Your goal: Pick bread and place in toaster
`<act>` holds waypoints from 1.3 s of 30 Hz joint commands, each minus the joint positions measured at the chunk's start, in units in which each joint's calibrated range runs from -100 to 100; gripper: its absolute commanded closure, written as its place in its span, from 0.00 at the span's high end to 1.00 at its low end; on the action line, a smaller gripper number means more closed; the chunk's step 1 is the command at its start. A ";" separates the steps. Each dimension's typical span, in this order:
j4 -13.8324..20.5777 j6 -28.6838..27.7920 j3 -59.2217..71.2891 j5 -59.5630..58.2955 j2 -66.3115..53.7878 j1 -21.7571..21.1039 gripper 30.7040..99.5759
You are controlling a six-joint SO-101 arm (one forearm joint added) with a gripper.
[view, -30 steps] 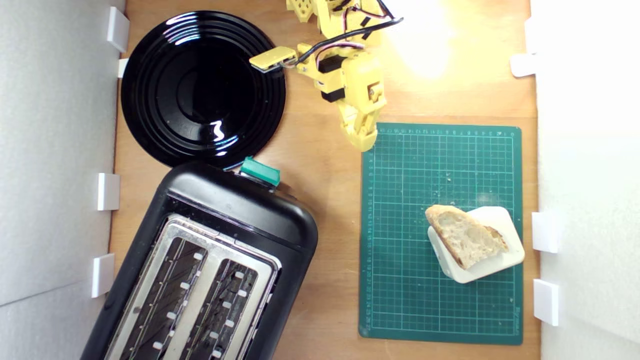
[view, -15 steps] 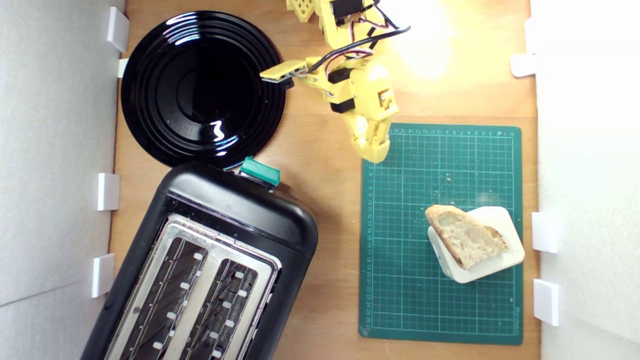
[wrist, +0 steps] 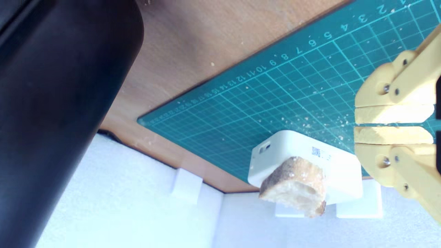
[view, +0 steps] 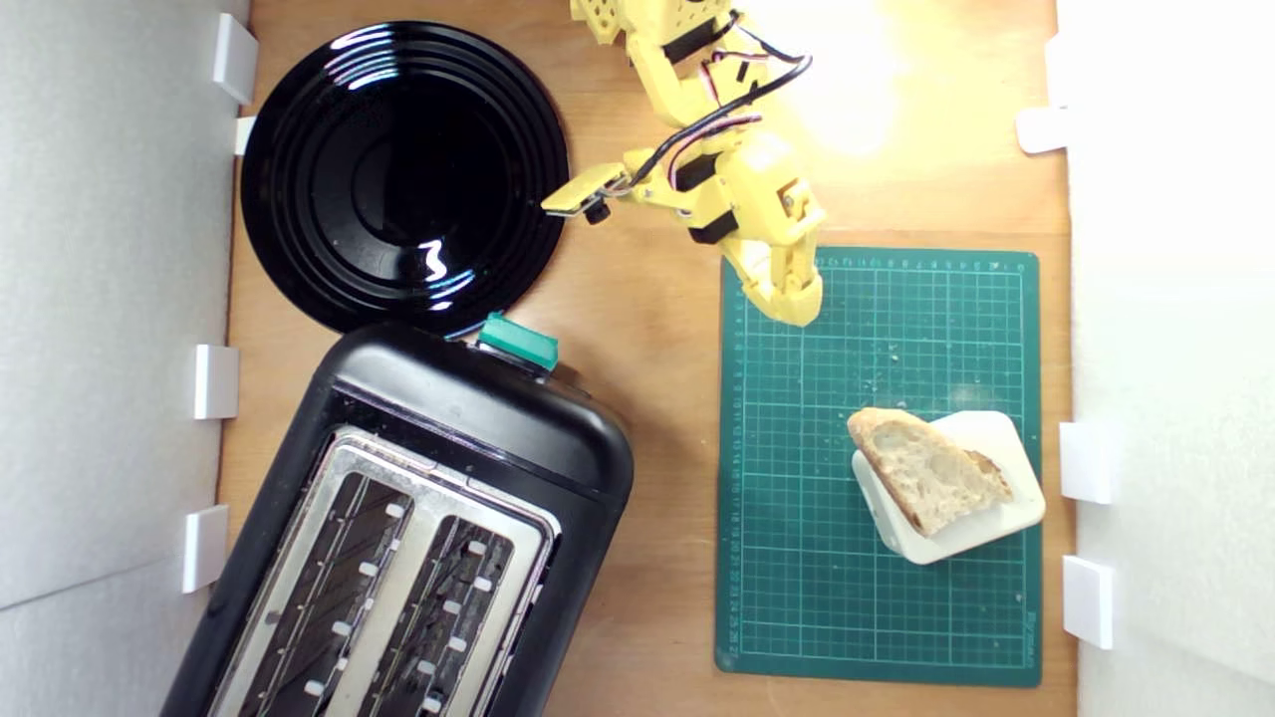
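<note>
Arm [view: 687, 60]: yellow plastic throughout, built from blocky printed segments; one piece at the exterior view's top edge is pierced with a grid of small holes.
Motors [view: 712, 199]: black blocks set into the yellow shells.
Cables [view: 732, 95]: a thick black lead plus thin red, white and black wires looping along the arm.
Camera [view: 583, 189]: flat yellow-cased bar on a side bracket, with a small black lens.
Gripper [wrist: 392, 124]: two yellow fingers with flat pale inner faces, a thin slit between them; small silver screws and round holes at the knuckles.
</note>
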 commanded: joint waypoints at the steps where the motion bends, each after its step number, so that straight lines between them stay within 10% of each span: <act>1: -0.14 -0.14 -7.06 -2.19 4.21 -0.24 0.02; 19: -0.14 -0.19 -9.78 -2.36 8.37 -1.20 0.68; 39: -0.05 -2.23 -12.05 -6.63 10.28 -2.41 0.77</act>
